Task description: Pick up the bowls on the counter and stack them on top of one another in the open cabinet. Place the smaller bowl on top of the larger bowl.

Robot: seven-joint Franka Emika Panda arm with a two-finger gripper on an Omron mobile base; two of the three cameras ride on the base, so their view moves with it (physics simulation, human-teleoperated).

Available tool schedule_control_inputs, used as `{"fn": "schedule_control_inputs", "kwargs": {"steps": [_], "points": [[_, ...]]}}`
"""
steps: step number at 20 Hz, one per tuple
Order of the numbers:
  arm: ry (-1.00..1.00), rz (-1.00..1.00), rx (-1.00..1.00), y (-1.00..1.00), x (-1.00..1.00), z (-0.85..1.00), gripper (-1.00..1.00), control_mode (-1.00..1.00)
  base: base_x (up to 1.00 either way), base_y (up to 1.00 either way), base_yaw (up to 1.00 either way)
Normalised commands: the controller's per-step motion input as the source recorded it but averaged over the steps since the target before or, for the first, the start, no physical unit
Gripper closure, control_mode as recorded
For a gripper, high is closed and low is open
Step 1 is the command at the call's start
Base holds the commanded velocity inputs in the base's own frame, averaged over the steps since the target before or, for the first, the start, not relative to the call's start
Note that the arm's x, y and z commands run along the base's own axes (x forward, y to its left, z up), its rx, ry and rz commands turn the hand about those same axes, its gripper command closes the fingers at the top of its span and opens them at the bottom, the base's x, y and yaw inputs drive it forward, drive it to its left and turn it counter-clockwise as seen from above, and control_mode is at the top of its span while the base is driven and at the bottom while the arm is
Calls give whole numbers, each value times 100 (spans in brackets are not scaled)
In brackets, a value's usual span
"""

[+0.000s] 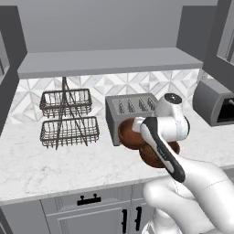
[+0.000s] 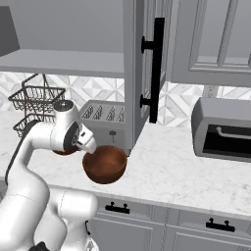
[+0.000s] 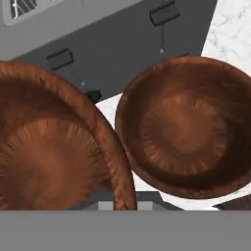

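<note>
The larger bowl [image 3: 49,157], wide and deep, stands in front of the toaster; it also shows as the larger bowl [image 1: 129,133], and only a sliver of the larger bowl [image 2: 63,152] peeks from under my hand. The smaller bowl [image 3: 186,127] sits just right of it on the counter [image 1: 55,164], nearer the front edge, seen too as the smaller bowl [image 2: 104,164] and, half behind my forearm, the smaller bowl [image 1: 155,157]. My gripper [image 3: 125,203] is shut on the larger bowl's right rim, low between the two bowls, also seen as my gripper [image 2: 88,147]. The open cabinet [image 1: 109,61] is above, its shelf bare.
A grey toaster [image 1: 130,107] stands right behind both bowls. A two-tier wire basket rack [image 1: 68,119] is to the left, and a toaster oven [image 2: 223,132] to the right. An open cabinet door [image 2: 142,73] with a black handle hangs over the toaster's right end.
</note>
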Motion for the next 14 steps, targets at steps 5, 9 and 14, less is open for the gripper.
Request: {"fn": "schedule_control_inputs", "kwargs": {"steps": [5,9,14], "points": [[15,-24,1,-100,0,-11,100,-100,0,0,0],[2,-9,0,-69,2,-21,100,-100,0,0,0],[4,0,0,-29,10,-39,100,-100,0,0,0]]}}
